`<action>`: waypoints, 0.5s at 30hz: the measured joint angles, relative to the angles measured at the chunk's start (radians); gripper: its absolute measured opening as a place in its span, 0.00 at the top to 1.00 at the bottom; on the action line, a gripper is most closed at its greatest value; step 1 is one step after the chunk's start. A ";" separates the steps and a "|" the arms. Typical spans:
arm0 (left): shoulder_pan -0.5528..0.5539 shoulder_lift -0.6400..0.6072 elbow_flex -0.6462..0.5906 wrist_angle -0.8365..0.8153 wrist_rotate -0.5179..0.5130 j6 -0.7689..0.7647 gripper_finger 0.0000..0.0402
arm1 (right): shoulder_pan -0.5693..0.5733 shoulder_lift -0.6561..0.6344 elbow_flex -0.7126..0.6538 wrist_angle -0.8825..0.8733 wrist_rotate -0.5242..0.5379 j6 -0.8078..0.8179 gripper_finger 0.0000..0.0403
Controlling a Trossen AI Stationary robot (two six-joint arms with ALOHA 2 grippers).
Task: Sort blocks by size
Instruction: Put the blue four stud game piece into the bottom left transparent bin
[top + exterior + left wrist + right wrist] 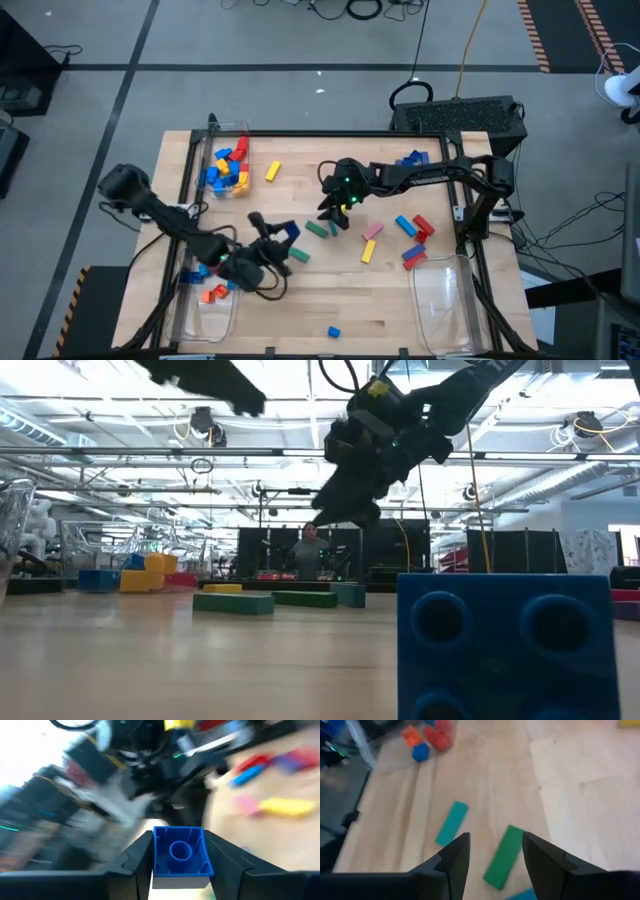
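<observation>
**Left tool gripping a blue brick, right tool open over green bars**

The left tool (177, 870) is clamping a blue brick (179, 855) between its two fingers, hollow underside facing the wrist camera; in the high view this brick (287, 233) is sitting above the tabletop (300, 305), left of centre. The right tool (492, 857) is hanging with its jaws parted and nothing between them, just above a green bar (503, 856) and a teal bar (452, 823). Both bars are lying flat near the tabletop's middle, close together but apart, long axes roughly parallel.
</observation>
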 joint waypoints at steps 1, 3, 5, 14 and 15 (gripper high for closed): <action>-0.009 -0.032 0.015 -0.099 0.058 -0.114 0.62 | 0.001 0.000 -0.004 -0.004 0.005 -0.006 0.59; -0.021 -0.085 0.050 -0.309 0.208 -0.357 0.62 | 0.001 0.000 -0.013 -0.003 0.005 -0.011 0.59; -0.025 -0.128 0.077 -0.538 0.372 -0.606 0.62 | 0.001 0.000 -0.020 0.001 0.005 -0.016 0.59; -0.126 -0.200 0.108 -1.100 0.911 -1.195 0.62 | 0.003 0.000 -0.052 -0.028 0.010 -0.052 0.59; -0.141 -0.206 0.108 -1.113 0.936 -1.218 0.62 | 0.004 0.000 -0.052 -0.035 0.011 -0.060 0.59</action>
